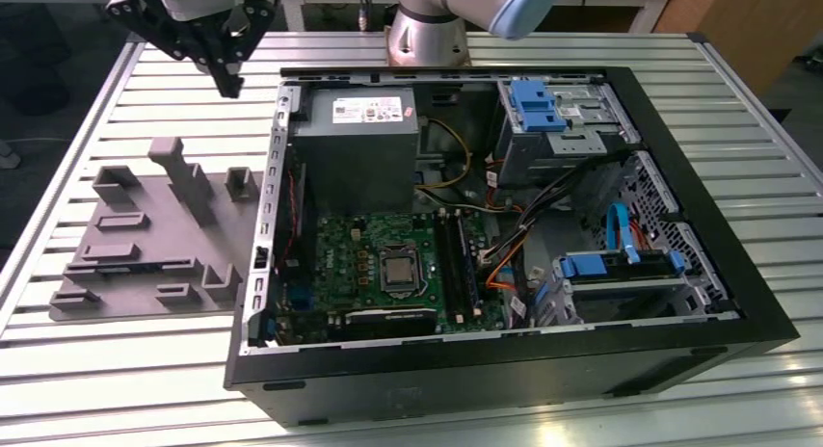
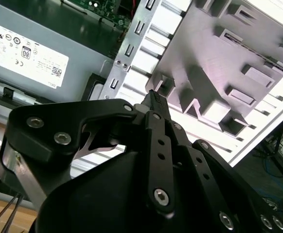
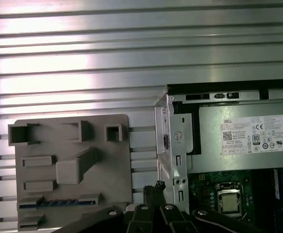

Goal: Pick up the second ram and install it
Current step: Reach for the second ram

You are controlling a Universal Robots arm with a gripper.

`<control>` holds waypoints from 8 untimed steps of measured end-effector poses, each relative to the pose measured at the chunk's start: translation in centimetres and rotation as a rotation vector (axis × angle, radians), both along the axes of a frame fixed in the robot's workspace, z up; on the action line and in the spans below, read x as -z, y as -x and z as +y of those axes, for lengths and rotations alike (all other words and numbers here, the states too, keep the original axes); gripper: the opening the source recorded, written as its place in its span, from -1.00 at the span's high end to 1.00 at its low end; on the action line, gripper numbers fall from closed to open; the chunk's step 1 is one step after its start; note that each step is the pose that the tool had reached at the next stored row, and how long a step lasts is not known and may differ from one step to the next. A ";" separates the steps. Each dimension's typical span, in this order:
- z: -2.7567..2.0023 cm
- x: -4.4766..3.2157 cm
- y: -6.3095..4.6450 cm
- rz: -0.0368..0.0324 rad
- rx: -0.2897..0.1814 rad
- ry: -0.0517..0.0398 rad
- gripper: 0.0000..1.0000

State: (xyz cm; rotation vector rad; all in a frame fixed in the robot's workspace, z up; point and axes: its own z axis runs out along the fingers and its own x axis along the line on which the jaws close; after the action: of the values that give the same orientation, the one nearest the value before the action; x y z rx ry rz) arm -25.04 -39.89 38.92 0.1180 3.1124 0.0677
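Observation:
The second ram (image 3: 59, 202) is a thin blue-green strip lying in a long slot of the grey holder block (image 3: 71, 145). The same holder (image 1: 154, 235) rests on the table at the exterior view's left, beside the open computer case (image 1: 515, 370). My gripper (image 1: 229, 81) hangs high over the table beyond the holder's far end, with its black fingers pointing down. Its fingertips (image 3: 154, 187) are pressed together and hold nothing. In the second wrist view the gripper (image 2: 152, 97) points toward the holder (image 2: 219, 63). The black memory slots (image 1: 453, 259) run beside the processor socket (image 1: 396, 271) on the green motherboard.
The case's metal wall (image 1: 266, 225) rises between the holder and the motherboard. A grey power supply (image 1: 354, 148) fills the case's far corner. Blue drive brackets (image 1: 534, 105) and loose cables (image 1: 515, 245) sit at the exterior view's right. Ribbed aluminium table (image 1: 129, 389) surrounds everything.

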 end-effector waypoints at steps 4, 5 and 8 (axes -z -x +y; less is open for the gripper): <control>0.00 0.01 1.2 0.0000 0.000 0.0000 0.79; 0.00 0.01 1.5 0.0000 0.000 0.0000 0.79; 0.00 0.03 2.4 0.0004 0.000 0.0001 0.79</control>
State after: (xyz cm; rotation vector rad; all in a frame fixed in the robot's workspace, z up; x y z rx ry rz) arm -27.40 -39.89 38.89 0.1180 3.1128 0.0676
